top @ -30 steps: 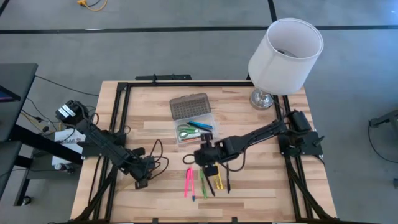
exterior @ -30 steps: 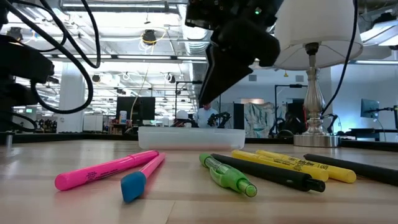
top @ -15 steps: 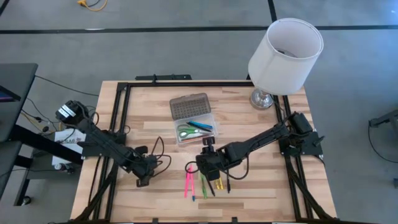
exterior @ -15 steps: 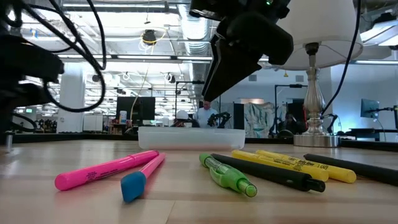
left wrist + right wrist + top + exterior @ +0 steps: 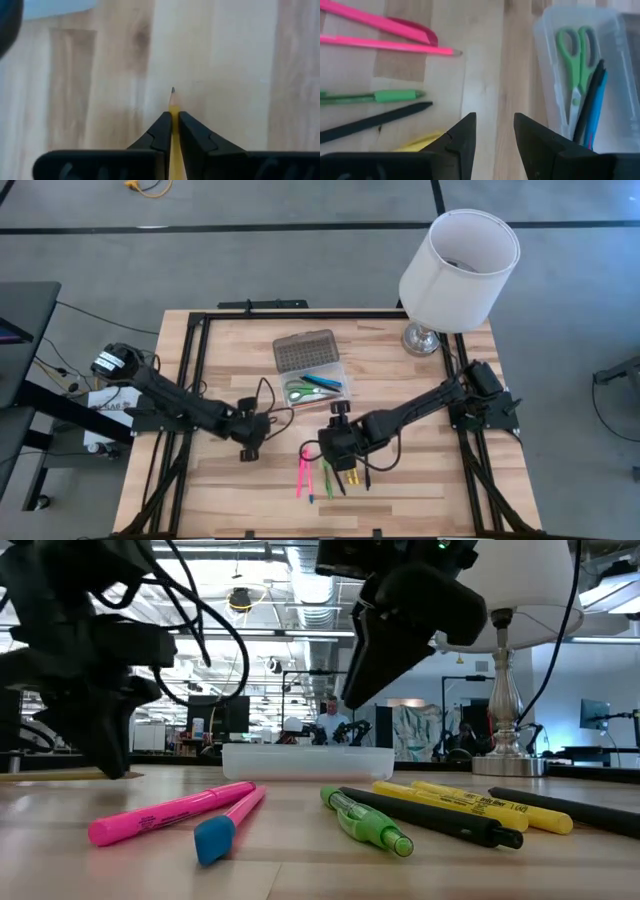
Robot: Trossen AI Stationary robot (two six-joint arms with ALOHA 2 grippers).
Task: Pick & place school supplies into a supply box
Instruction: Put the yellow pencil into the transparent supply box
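Moving toward the middle of the high view since a second ago, the left tool now sits left of centre, clenched on a yellow pencil whose sharpened tip pokes out past its fingers above the bare wood. Over the same second the right tool has barely moved, staying above the loose supplies; it hangs there with its fingers apart and nothing between them.

Just below the right tool, at lower centre of the high view, lie the remaining school supplies: a pink highlighter, a pink pen with a blue cap, a green pen, a black pen and yellow pens, side by side on the tabletop.

Above them, at the frame's centre, the clear supply box stands open with its ribbed lid folded back. Inside rest the green-handled scissors beside a black pen and a blue pen.

A white lamp stands at the tabletop's upper right corner.
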